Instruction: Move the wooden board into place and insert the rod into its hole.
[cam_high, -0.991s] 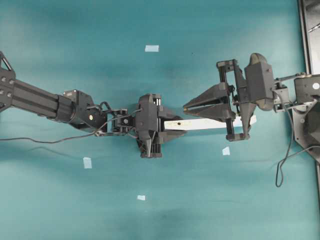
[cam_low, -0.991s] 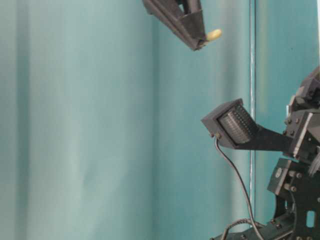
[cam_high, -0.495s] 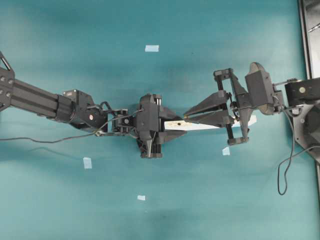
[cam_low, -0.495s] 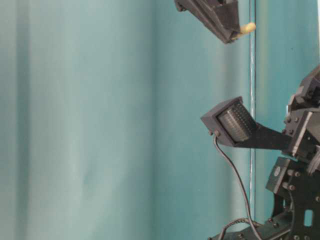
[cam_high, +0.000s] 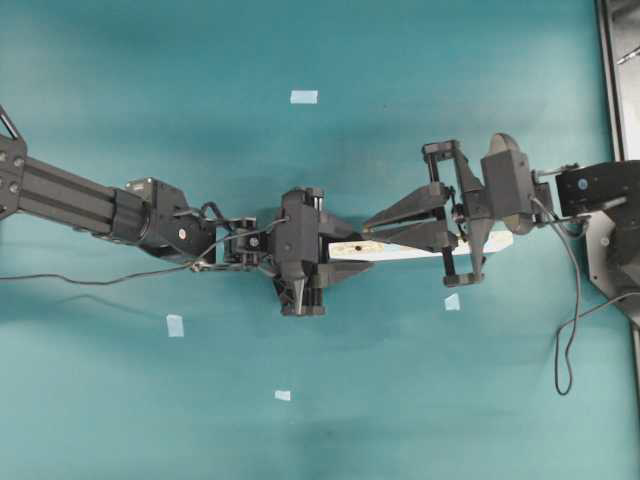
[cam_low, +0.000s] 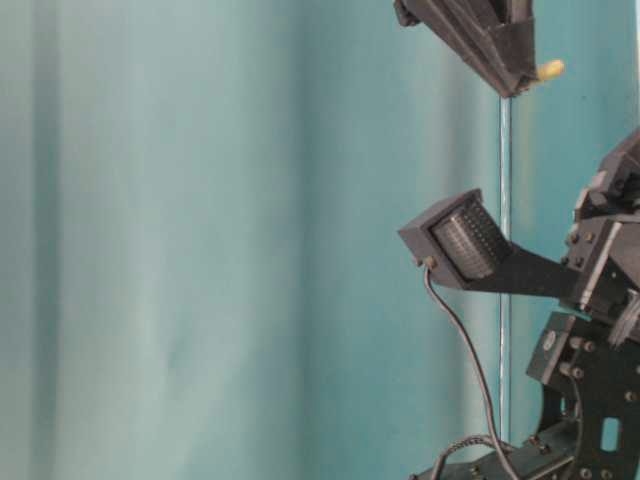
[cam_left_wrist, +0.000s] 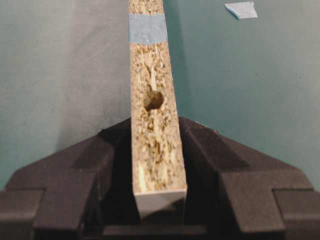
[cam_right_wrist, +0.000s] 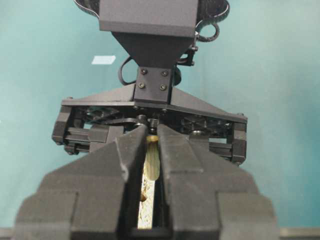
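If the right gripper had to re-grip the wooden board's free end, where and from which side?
Grip the wooden board across its two broad faces, coming from above at the stretch beyond the blue tape. It stands on edge, narrow chipboard edge with the hole up, and the left gripper clamps it that way.

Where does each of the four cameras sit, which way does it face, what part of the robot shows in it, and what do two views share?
Overhead: above, looking straight down; both arms, the left claw and right claw meeting over the wooden board.
Table-level: low and turned sideways; the right claw tip holding the rod.
Left wrist: behind its own fingers, along the board's edge to the hole.
Right wrist: over its own fingers toward the left claw.
Shared: both wrist views show the board's rough edge.
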